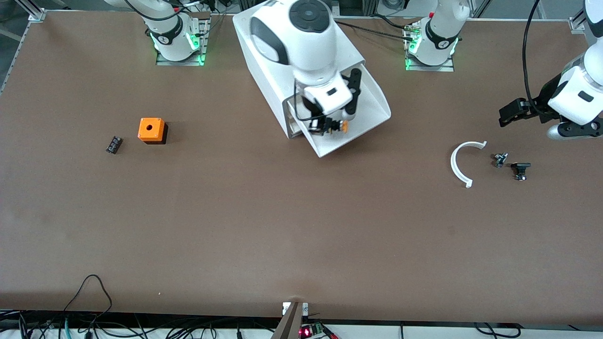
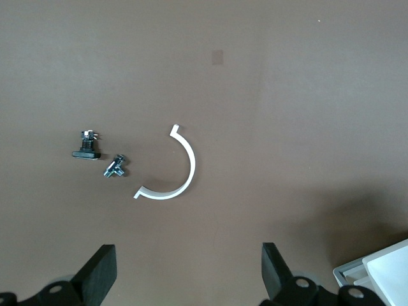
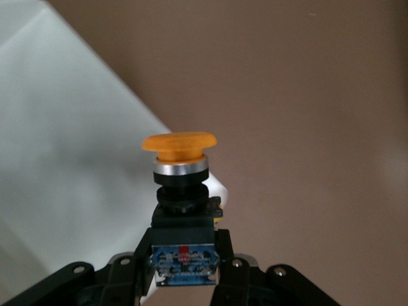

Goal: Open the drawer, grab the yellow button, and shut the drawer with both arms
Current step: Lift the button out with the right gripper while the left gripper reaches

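The top drawer (image 1: 372,106) of the white cabinet (image 1: 264,70) is pulled out toward the front camera. My right gripper (image 1: 332,126) is over the open drawer, shut on the button (image 1: 344,126). In the right wrist view the right gripper (image 3: 185,255) clamps the button's black body, and the orange cap (image 3: 179,141) points away from it, above the drawer's white edge (image 3: 64,127). My left gripper (image 1: 511,114) hangs open and empty over the table at the left arm's end. In the left wrist view the left gripper (image 2: 189,274) has its fingers (image 2: 102,268) wide apart.
An orange cube with a hole (image 1: 151,129) and a small black part (image 1: 113,144) lie toward the right arm's end. A white plastic arc (image 1: 459,165) (image 2: 182,172) and two small dark parts (image 1: 500,159) (image 1: 520,169) lie under the left gripper's area.
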